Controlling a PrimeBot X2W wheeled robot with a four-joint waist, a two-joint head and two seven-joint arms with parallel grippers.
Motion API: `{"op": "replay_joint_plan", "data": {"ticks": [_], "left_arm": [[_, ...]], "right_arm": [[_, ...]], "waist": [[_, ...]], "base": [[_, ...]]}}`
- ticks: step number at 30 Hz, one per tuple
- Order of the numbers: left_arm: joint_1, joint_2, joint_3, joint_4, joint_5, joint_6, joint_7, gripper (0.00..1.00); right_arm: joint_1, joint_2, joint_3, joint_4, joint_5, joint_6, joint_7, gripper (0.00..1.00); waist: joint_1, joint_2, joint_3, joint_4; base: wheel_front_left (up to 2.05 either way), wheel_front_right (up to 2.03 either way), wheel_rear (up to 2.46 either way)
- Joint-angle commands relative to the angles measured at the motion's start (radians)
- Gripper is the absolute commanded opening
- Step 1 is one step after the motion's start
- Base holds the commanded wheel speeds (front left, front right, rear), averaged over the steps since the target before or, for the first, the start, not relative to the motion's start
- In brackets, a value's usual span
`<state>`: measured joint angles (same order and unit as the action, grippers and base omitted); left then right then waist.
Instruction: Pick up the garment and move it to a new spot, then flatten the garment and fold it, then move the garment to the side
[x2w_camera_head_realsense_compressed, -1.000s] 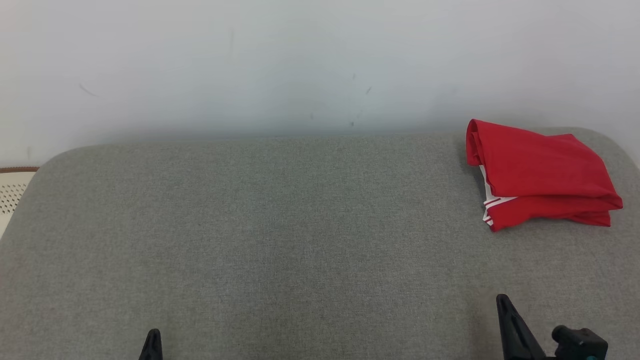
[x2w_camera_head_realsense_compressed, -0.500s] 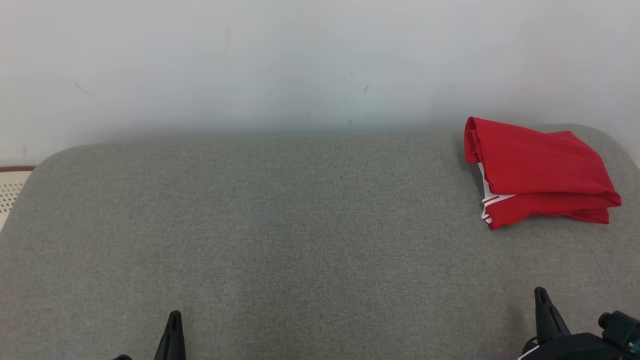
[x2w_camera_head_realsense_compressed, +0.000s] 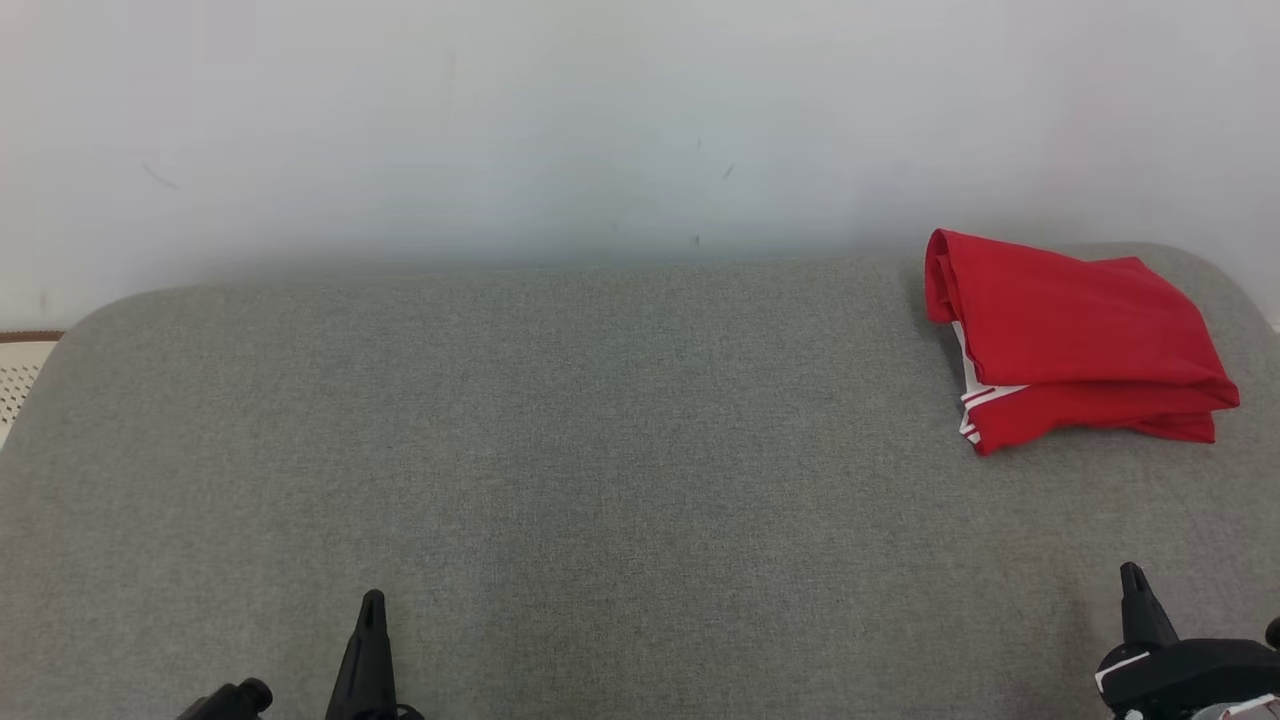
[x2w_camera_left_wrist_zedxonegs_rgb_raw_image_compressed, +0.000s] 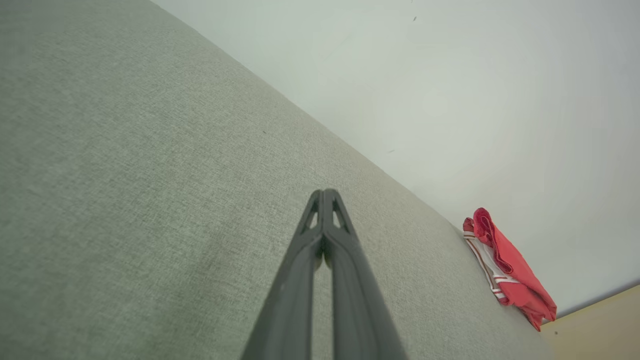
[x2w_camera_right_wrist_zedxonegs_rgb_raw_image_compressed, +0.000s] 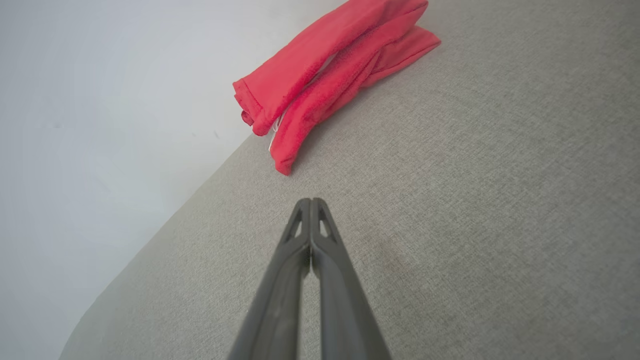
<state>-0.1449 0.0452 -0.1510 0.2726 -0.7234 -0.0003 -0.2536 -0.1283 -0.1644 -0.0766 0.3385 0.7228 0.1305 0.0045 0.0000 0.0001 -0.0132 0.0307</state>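
You'll find the folded red garment (x2w_camera_head_realsense_compressed: 1075, 340), white stripes at its edge, lying on the far right corner of the grey upholstered surface (x2w_camera_head_realsense_compressed: 600, 420), close to the white wall (x2w_camera_head_realsense_compressed: 600, 120). Your left gripper (x2w_camera_head_realsense_compressed: 372, 600) sits at the near edge, jaws pressed together, empty. Your right gripper (x2w_camera_head_realsense_compressed: 1132, 575) sits near the right edge, well apart from the garment, jaws likewise closed on nothing.

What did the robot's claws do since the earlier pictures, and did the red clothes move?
The left claw crept forward and a bit toward the middle. The right claw slid outward to its right. Both stayed shut, holding nothing. The folded red garment stayed put at the far right of the grey cushion, untouched.
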Motion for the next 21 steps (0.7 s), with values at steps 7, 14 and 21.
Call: {"op": "replay_joint_plan", "data": {"ticks": [7, 14, 21], "left_arm": [[-0.074, 0.005, -0.040, 0.035, -0.153, -0.021, -0.006, 0.00], [-0.111, 0.005, -0.070, 0.068, -0.262, -0.034, -0.006, 0.00], [-0.150, 0.005, -0.101, 0.103, -0.379, -0.047, -0.007, 0.00]], "right_arm": [[-0.057, -0.019, -0.066, 0.022, 0.114, 0.000, 0.054, 0.00], [-0.084, -0.023, -0.113, 0.048, 0.197, 0.000, 0.097, 0.00], [-0.111, -0.029, -0.161, 0.076, 0.284, 0.000, 0.142, 0.00]], "waist": [[0.0000, -0.0001, 0.003, -0.003], [0.0000, -0.0001, 0.006, -0.005], [0.0000, -0.0001, 0.009, -0.008]], "base": [[0.00, 0.00, 0.00], [0.00, 0.00, 0.00], [0.00, 0.00, 0.00]]}}
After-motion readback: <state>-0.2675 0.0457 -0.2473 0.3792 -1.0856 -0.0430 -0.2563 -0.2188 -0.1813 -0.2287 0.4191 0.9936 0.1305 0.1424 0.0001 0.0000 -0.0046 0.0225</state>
